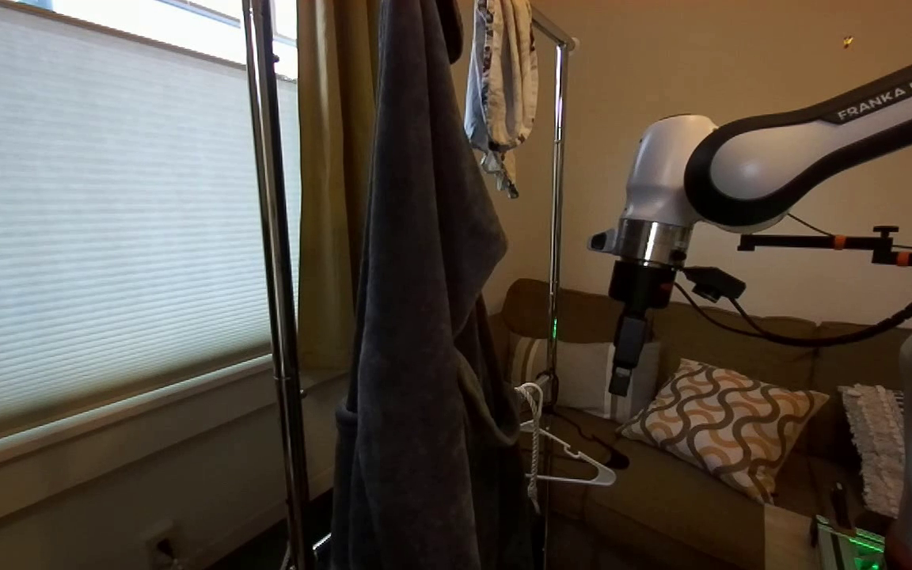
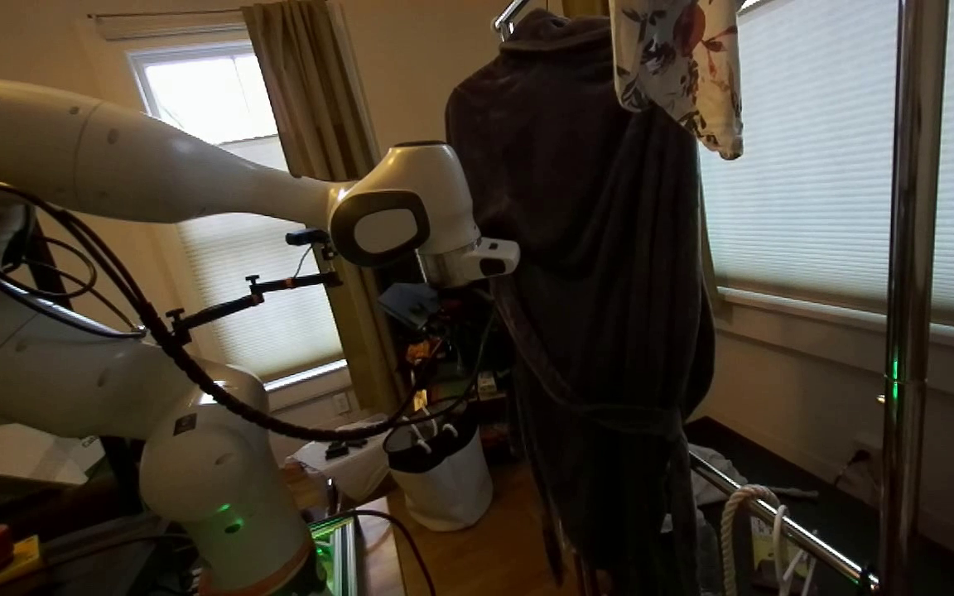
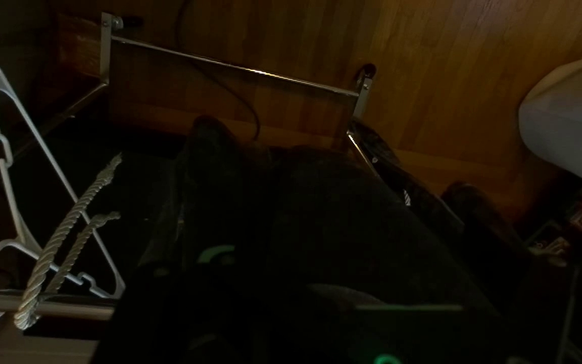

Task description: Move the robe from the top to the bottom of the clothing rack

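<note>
The long dark grey-blue robe hangs from the top of the shiny metal clothing rack. The robe drapes in heavy folds, and the rack's post stands to its right in an exterior view. The rack's lower rail carries a rope. My gripper points down beside the robe, apart from it in that view; no cloth hangs from its fingertips. In an exterior view the fingers are hidden in shadow behind the wrist. In the wrist view the robe is dark folds below the jaws, and the finger gap is too dark to judge.
A white hanger and a rope hang on the lower rail. A small patterned garment hangs at the top. A couch with pillows stands behind. A white basket and a black camera arm are nearby.
</note>
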`<state>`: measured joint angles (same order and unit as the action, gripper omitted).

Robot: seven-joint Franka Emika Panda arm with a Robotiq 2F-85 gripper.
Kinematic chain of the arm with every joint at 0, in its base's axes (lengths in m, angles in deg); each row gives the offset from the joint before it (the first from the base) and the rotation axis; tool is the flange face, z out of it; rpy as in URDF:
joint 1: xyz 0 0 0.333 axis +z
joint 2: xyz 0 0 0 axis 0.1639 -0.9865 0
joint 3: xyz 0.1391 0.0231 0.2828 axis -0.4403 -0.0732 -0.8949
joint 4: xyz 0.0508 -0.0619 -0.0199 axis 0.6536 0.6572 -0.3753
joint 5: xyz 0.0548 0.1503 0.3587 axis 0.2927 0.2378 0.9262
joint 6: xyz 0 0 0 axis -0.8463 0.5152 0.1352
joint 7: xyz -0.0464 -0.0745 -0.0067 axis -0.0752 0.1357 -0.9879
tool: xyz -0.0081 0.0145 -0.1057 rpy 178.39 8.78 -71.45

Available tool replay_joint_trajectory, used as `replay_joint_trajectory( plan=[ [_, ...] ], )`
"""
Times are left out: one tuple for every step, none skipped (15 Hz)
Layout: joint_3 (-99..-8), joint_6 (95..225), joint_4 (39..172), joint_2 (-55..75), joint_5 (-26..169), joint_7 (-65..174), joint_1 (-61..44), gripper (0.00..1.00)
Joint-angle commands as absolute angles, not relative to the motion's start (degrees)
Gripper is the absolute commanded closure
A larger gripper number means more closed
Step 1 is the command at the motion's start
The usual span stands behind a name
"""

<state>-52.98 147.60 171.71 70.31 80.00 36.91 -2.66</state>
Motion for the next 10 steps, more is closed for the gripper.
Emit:
replay_joint_trajectory(
  plan=[
    [-54.2, 146.6, 168.8, 71.5, 83.0, 38.3, -0.7, 0.00],
    [-54.7, 146.4, 167.3, 72.7, 84.2, 38.9, -0.1, 0.00],
    [-54.8, 145.3, 165.3, 74.7, 85.6, 39.4, 0.3, 0.00],
    [-55.1, 144.2, 163.3, 76.1, 85.8, 39.8, 0.2, 0.00],
    [-55.0, 142.4, 161.2, 77.6, 85.7, 39.8, 0.1, 0.00],
    [-54.9, 140.5, 158.8, 78.7, 85.3, 39.9, -0.2, 0.00],
    [-55.0, 138.6, 156.2, 79.8, 84.7, 41.5, -1.5, 0.00],
    [-54.7, 136.9, 153.6, 80.6, 84.6, 42.3, -2.1, 0.00],
    [-54.5, 136.0, 151.5, 81.3, 84.4, 42.6, -2.6, 0.00],
    [-54.3, 136.1, 150.0, 81.6, 84.1, 41.2, -2.3, 0.00]
  ],
)
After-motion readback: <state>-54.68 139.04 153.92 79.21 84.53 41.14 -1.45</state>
